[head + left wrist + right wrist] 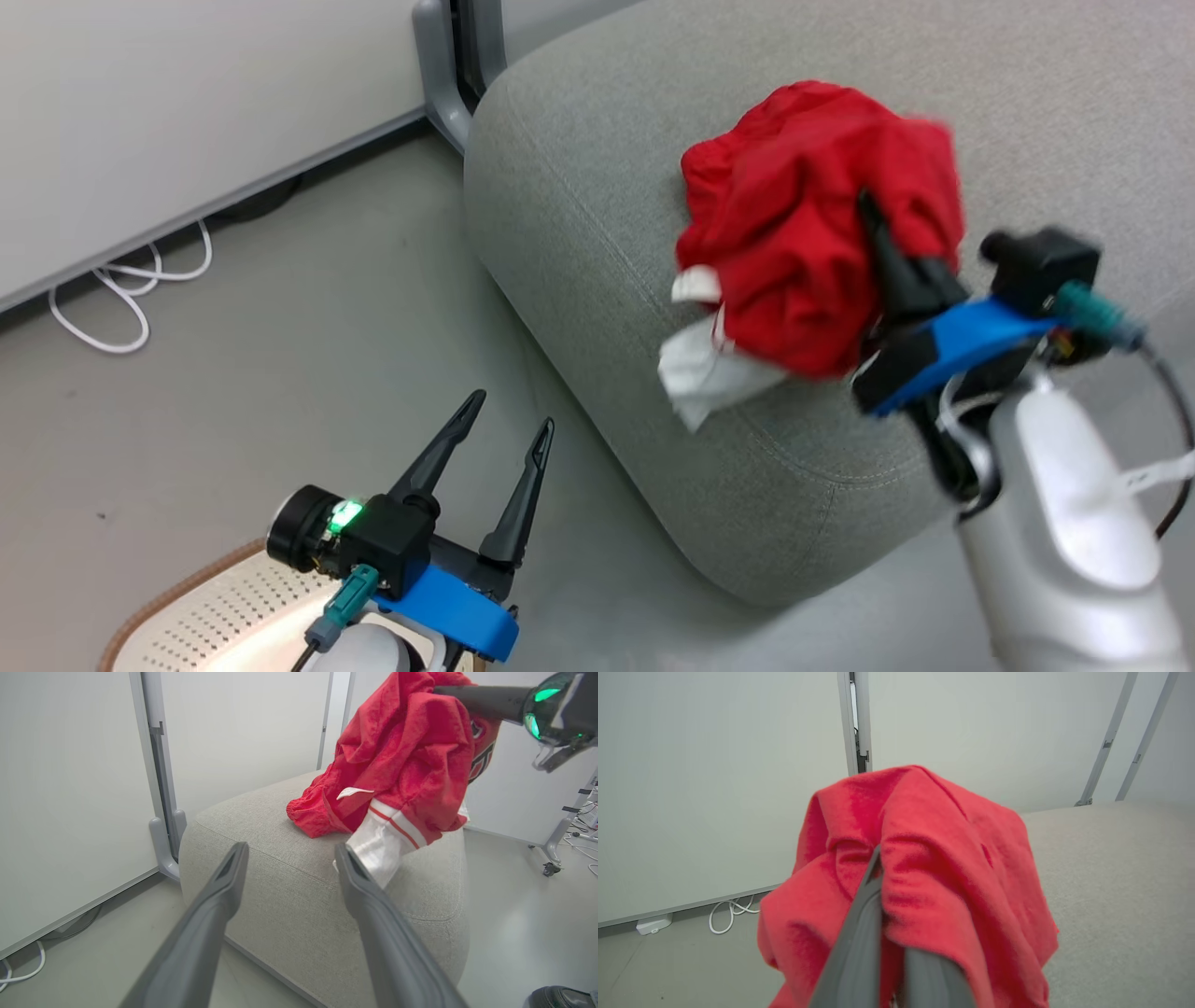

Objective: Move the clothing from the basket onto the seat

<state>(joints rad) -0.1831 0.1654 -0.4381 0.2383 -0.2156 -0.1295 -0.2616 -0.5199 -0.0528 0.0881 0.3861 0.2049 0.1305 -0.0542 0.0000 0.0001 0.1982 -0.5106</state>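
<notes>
The right gripper is clamped on a bunched red garment, its 2 dark fingers pressed together in the folds. In the right wrist view the cloth drapes over the right finger only. Pinching it high lets the fabric hang free of the floor while it is carried over the grey seat cushion, which fills the head view from 12 to 4 o'clock.

The garment sits at 2 o'clock in that view, over the cushion's near corner. From the left wrist view its lowest red hem seems to reach the cushion top, though I cannot tell if it bears weight there.

Its long axis runs from the pinch down to a white striped cuff. The cuff points toward 7 o'clock in the head view and dangles at the cushion's front edge.

The left gripper waits at 7 o'clock with its fingers spread apart and empty. It hovers over the perforated basket, probably staged for the next pick. Judged so, carrying is the step in hand.
</notes>
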